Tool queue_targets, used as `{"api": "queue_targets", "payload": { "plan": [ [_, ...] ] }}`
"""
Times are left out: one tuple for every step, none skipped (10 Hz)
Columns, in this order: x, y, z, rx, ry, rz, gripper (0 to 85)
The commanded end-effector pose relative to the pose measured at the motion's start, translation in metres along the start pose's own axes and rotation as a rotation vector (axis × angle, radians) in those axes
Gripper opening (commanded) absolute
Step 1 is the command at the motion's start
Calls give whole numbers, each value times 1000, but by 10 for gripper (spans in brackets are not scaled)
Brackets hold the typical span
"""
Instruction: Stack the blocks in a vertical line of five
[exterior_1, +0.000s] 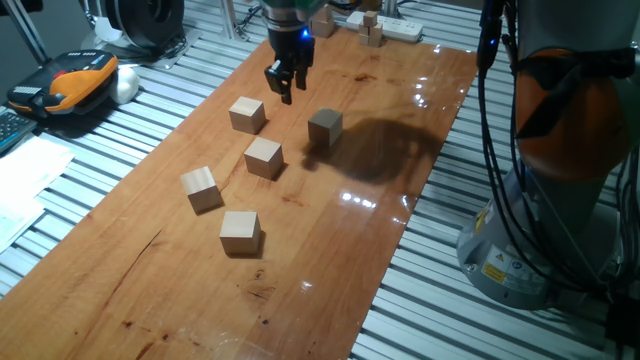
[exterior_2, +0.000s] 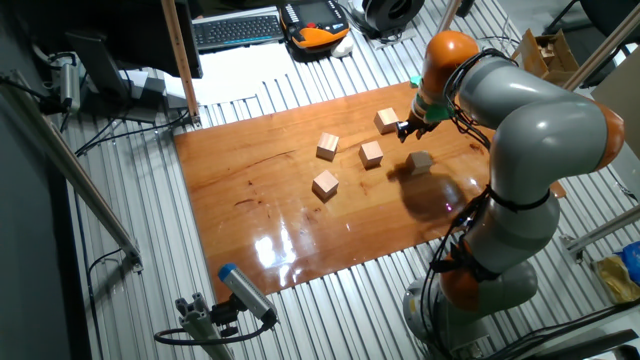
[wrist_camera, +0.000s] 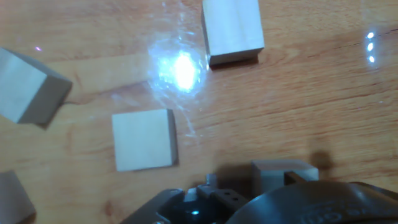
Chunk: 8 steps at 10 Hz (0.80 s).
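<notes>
Five wooden blocks lie apart, unstacked, on the wooden tabletop (exterior_1: 330, 230): one (exterior_1: 247, 114) just beside and below the gripper (exterior_1: 284, 86), one in shadow (exterior_1: 325, 127) to its other side, one (exterior_1: 264, 157) between them and nearer the camera, two more (exterior_1: 201, 189) (exterior_1: 240, 232) farther off. The gripper hangs above the board, holding nothing, its fingers (exterior_1: 275, 77) part open.
</notes>
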<state>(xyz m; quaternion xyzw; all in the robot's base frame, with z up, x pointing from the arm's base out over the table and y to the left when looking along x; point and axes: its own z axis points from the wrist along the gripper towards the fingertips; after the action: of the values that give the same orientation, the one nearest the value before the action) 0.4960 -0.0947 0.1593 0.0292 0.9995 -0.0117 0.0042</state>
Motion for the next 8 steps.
{"api": "queue_targets", "payload": {
  "plan": [
    [2, -3, 2, -6, 3, -5, 680],
    [4, -6, 6, -10, -6, -7, 680],
    [6, -9, 10, -8, -9, -5, 680],
    [7, -11, 13, -7, -6, -7, 680],
    [8, -13, 16, -3, -5, -2, 680],
    [10, -15, 19, 6, -8, 9, 680],
    [12, -17, 21, 9, -12, 12, 680],
    [15, -19, 24, 14, -12, 18, 680]
  ]
}}
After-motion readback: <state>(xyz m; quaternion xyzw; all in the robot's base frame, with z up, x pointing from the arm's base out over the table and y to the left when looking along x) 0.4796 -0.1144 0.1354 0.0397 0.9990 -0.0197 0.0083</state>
